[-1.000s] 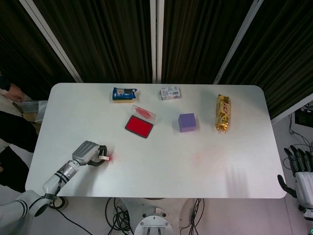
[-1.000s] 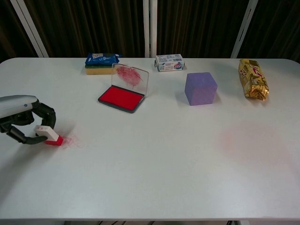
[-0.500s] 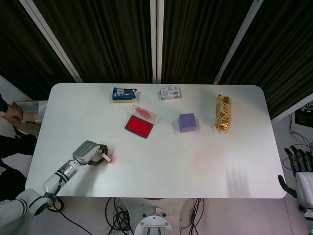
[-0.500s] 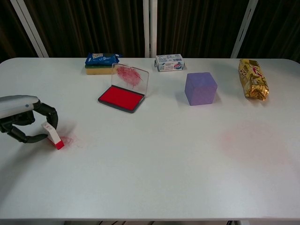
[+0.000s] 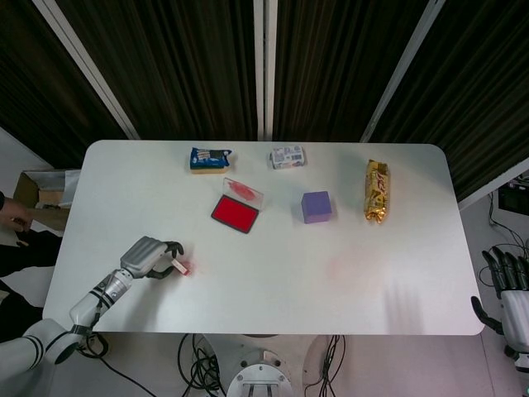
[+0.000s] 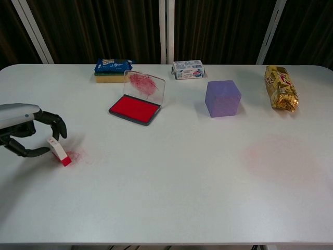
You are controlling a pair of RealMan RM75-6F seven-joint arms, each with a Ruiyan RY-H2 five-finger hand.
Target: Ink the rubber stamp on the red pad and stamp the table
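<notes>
The rubber stamp [image 6: 58, 151], white with a red base, stands upright on the table beside a red ink mark [image 6: 78, 155]. It also shows in the head view [image 5: 180, 266]. My left hand [image 6: 26, 130] sits just left of it with fingers spread apart; the upper fingers arch clear above it and the thumb tip is at its top, contact unclear. In the head view my left hand [image 5: 149, 258] lies near the table's front left. The red pad [image 6: 134, 110] lies open, lid raised, behind centre [image 5: 235, 213]. My right hand [image 5: 504, 289] hangs off the table at the far right, fingers extended and empty.
Along the back stand a blue sponge pack [image 6: 112, 70] and a small white box [image 6: 188, 69]. A purple cube [image 6: 222, 98] and a gold packet [image 6: 281, 87] sit to the right. A faint red smear [image 6: 281, 156] marks the right side. A person's arm [image 5: 12, 215] shows beyond the left edge.
My left hand's fingers have uncurled from around the stamp. The stamp tipped from lying low to standing upright on its red end. The person at the left has moved.
</notes>
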